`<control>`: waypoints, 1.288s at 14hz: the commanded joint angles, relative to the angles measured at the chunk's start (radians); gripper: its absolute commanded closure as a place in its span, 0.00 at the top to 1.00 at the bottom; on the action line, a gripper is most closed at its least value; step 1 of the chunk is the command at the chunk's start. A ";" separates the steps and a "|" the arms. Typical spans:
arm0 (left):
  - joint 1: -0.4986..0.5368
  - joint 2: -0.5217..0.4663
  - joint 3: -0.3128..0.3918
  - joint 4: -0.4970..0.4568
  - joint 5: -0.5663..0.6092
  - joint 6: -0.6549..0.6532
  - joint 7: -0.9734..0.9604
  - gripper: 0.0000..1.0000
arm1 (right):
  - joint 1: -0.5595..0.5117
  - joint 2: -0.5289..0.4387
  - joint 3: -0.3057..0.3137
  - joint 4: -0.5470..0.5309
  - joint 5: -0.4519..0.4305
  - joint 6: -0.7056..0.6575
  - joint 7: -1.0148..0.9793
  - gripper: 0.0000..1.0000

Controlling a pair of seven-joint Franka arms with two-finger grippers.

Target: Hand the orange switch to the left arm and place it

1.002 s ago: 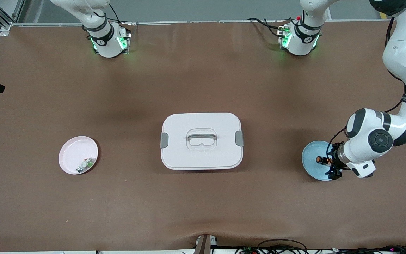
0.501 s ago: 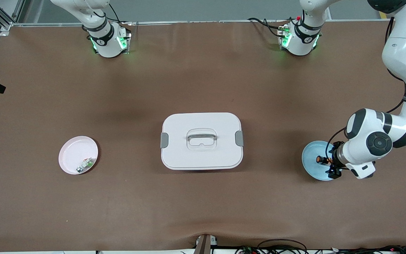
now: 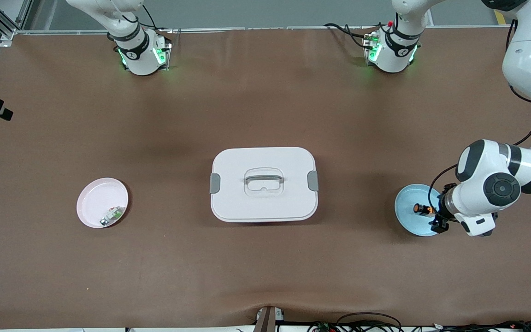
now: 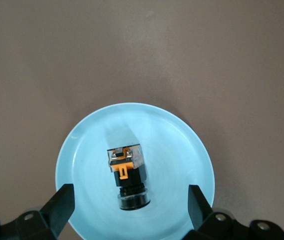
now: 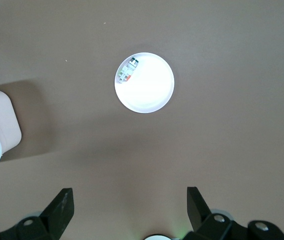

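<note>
At the desk's middle sits the large white lidded plastic box (image 3: 263, 184). Directly under the left gripper (image 4: 129, 206), jaws apart, the tiny black orange switch (image 4: 127, 176) lies on a round light-blue plate (image 4: 82, 150). The right gripper (image 5: 129, 206), also apart, hangs high over bare desk (image 5: 221, 150). No legible writing.

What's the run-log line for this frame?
phase: retreat | left end effector: open, over blue plate, straddling orange switch | right end effector: open, waiting high | box: mid-table, untouched
</note>
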 commanded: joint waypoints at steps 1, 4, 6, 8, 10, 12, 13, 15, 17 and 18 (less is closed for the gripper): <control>-0.002 -0.045 -0.004 0.009 0.011 -0.069 0.145 1.00 | 0.002 0.002 0.002 0.018 0.003 -0.012 -0.005 1.00; -0.002 -0.068 -0.004 0.018 0.006 -0.107 0.292 1.00 | 0.002 0.002 0.002 0.019 -0.002 -0.010 -0.071 1.00; 0.001 -0.085 -0.004 0.030 -0.018 -0.145 0.396 1.00 | 0.000 0.002 0.002 0.019 -0.003 -0.010 -0.105 1.00; 0.001 -0.089 -0.003 0.056 -0.053 -0.176 0.476 1.00 | 0.002 0.002 0.002 0.019 -0.003 -0.010 -0.105 1.00; 0.002 -0.109 -0.003 0.063 -0.070 -0.182 0.516 1.00 | 0.003 0.002 0.002 0.019 -0.003 -0.008 -0.105 1.00; 0.010 -0.135 -0.012 0.061 -0.069 -0.178 0.626 1.00 | 0.003 0.002 0.002 0.019 -0.003 -0.007 -0.105 1.00; 0.011 -0.140 -0.018 0.063 -0.067 -0.172 0.691 1.00 | 0.003 0.002 0.002 0.019 -0.003 -0.007 -0.104 1.00; 0.013 -0.138 -0.021 0.105 -0.070 -0.169 0.736 1.00 | 0.005 0.000 0.002 0.019 -0.005 -0.004 -0.101 1.00; 0.005 -0.138 -0.023 0.130 -0.069 -0.166 0.775 1.00 | 0.005 0.000 0.002 0.019 -0.009 -0.002 -0.088 1.00; -0.001 -0.138 -0.027 0.156 -0.067 -0.167 0.792 1.00 | 0.005 0.000 0.002 0.019 -0.011 -0.002 -0.088 1.00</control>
